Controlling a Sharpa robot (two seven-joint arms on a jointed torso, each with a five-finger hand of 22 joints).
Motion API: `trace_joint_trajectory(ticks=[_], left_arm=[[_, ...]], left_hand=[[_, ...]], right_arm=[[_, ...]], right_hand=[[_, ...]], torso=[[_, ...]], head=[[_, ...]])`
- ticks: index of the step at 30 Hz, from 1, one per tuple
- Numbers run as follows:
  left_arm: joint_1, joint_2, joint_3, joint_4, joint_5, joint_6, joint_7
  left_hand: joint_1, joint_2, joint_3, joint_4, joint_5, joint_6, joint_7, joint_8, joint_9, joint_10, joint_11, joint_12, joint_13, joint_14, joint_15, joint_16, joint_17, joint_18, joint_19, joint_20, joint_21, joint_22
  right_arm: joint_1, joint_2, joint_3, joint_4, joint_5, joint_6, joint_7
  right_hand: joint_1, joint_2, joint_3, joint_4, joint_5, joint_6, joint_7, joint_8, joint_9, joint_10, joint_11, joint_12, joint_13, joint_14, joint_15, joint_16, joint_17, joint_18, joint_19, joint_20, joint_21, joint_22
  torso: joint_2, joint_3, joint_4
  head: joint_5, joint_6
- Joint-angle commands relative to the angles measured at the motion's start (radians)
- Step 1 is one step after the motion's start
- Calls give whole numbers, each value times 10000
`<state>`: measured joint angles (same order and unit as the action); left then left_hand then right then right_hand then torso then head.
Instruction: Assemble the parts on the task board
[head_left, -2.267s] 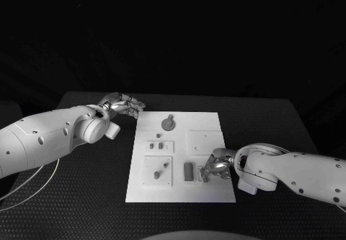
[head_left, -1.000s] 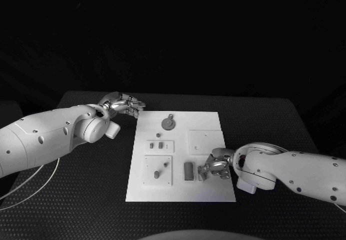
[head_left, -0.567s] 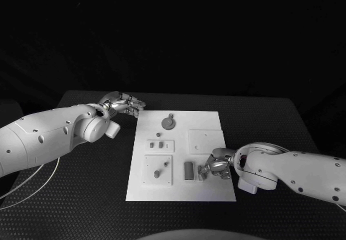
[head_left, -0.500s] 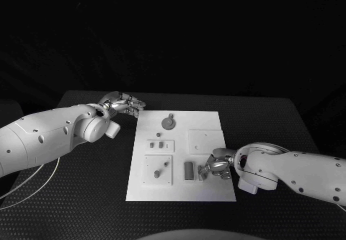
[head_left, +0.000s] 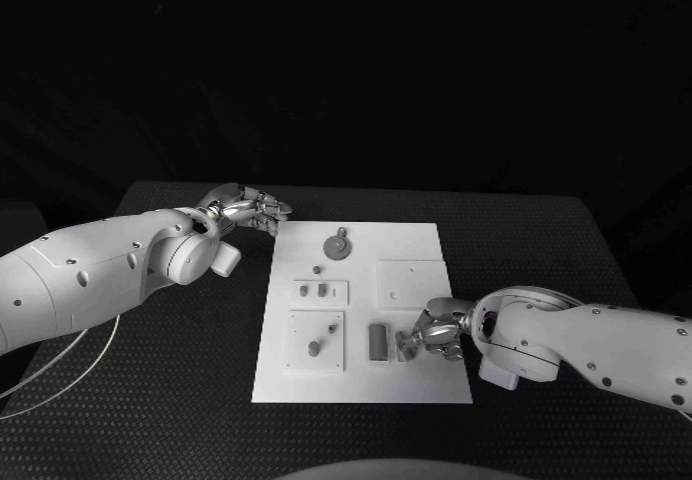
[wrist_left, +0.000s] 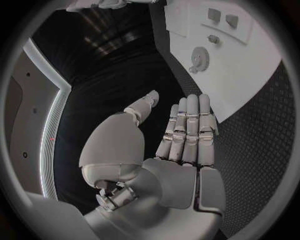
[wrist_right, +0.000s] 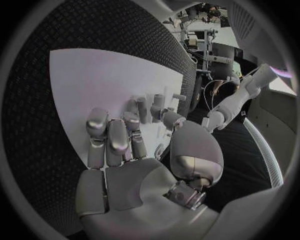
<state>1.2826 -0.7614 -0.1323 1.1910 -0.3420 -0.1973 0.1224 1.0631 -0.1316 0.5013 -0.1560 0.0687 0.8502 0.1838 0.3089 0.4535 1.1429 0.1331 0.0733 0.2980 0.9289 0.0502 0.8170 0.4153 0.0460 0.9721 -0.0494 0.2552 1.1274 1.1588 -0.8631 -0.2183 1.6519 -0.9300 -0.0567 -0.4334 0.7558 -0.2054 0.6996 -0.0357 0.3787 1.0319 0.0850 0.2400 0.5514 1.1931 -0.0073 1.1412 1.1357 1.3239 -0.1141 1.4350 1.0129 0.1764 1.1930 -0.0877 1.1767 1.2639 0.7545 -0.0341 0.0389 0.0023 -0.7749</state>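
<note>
The task board (head_left: 411, 245) lies in the middle of the black worktop (head_left: 173, 400), with small grey parts (head_left: 336, 246) on it. The left robot hand (head_left: 248, 211) hovers over the worktop just off the board's far left corner; its fingers (wrist_left: 187, 130) are straight, side by side, and hold nothing. The right robot hand (head_left: 433, 335) is bent down over the board near its right edge, fingers curled close to a grey part (head_left: 378, 341) lying on its side; whether it grips anything cannot be told.
</note>
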Motion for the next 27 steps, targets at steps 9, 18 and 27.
trace_joint_trajectory(ticks=[9,18,27], left_arm=[[31,9,4,14,6,136,39],[31,7,4,12,6,134,39],[31,11,4,5,6,142,42]], left_hand=[[-84,8,1,44,-15,-67,4,43,-17,-73,-26,-16,13,-19,66,-41,19,109,31,67,-44,19],[-83,6,0,47,-15,-68,4,44,-18,-74,-25,-16,14,-19,66,-44,23,109,31,67,-46,22],[-82,7,0,49,-15,-69,4,46,-19,-74,-25,-16,14,-18,66,-47,27,110,31,68,-49,24]], right_arm=[[22,-80,1,67,-12,327,220],[91,-153,4,140,6,406,245],[130,-190,10,165,58,445,265]], right_hand=[[75,72,-11,58,-64,-13,106,116,28,57,-89,69,50,39,-75,65,40,854,-6,-85,-27,19],[88,139,-44,47,-64,33,90,154,37,98,-103,102,75,51,-87,80,67,854,-7,-83,-16,30],[90,179,-66,37,-63,54,81,173,41,119,-113,117,86,58,-96,88,84,854,-9,-82,-9,37]], torso=[[-1,-6,3],[0,-7,6],[2,-6,4]], head=[[1,-5],[4,-11],[9,-12]])
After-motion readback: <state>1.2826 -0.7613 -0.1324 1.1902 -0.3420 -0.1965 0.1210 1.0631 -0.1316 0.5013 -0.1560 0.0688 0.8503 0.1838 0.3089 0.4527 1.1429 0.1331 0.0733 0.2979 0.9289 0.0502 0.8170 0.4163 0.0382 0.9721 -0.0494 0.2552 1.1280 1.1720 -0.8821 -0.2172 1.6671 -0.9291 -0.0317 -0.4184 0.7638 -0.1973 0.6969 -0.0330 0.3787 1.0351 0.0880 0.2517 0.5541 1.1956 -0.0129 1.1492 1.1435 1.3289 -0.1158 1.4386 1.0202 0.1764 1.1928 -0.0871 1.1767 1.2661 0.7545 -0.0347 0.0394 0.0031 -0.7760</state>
